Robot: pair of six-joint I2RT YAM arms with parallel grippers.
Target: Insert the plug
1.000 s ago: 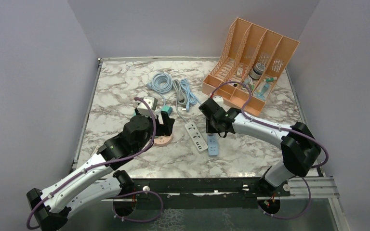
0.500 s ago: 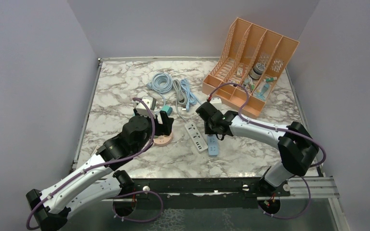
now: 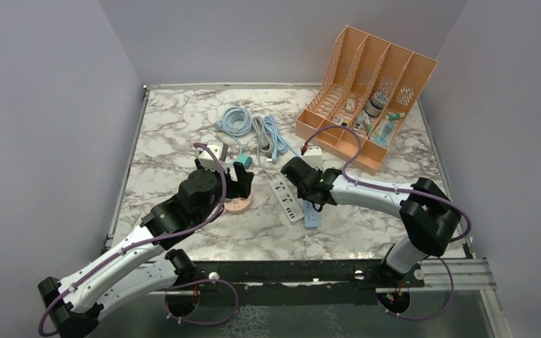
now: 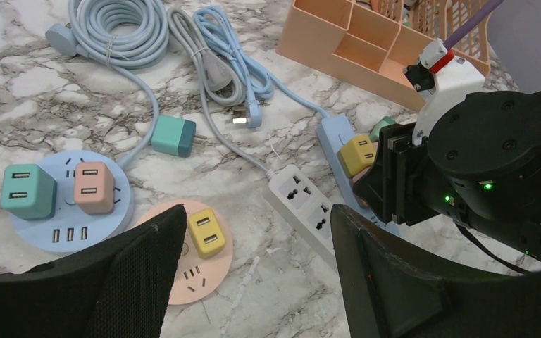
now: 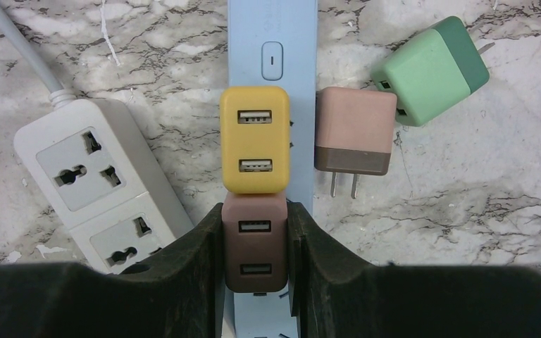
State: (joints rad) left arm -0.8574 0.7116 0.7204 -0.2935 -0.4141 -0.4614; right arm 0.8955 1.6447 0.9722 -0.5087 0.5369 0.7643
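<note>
My right gripper (image 5: 255, 210) is shut on a brown USB plug (image 5: 255, 246), its ports facing the camera. The plug stands over the light blue power strip (image 5: 271, 42), directly in front of a yellow plug (image 5: 254, 139) seated in that strip. Whether the brown plug's prongs are in the socket is hidden. In the top view my right gripper (image 3: 308, 191) is over the blue strip (image 3: 312, 217). My left gripper (image 4: 253, 232) hangs open above a pink round socket (image 4: 183, 282) that carries another yellow plug (image 4: 206, 232).
A pink-brown plug (image 5: 353, 137) and a green plug (image 5: 431, 69) lie loose right of the strip. A white power strip (image 5: 102, 186) lies to its left. A blue round socket (image 4: 63, 229), coiled cables (image 3: 246, 125) and an orange organizer (image 3: 366, 91) lie farther back.
My right gripper has moved slightly down with the brown plug in its grip. The left arm has stayed put.
</note>
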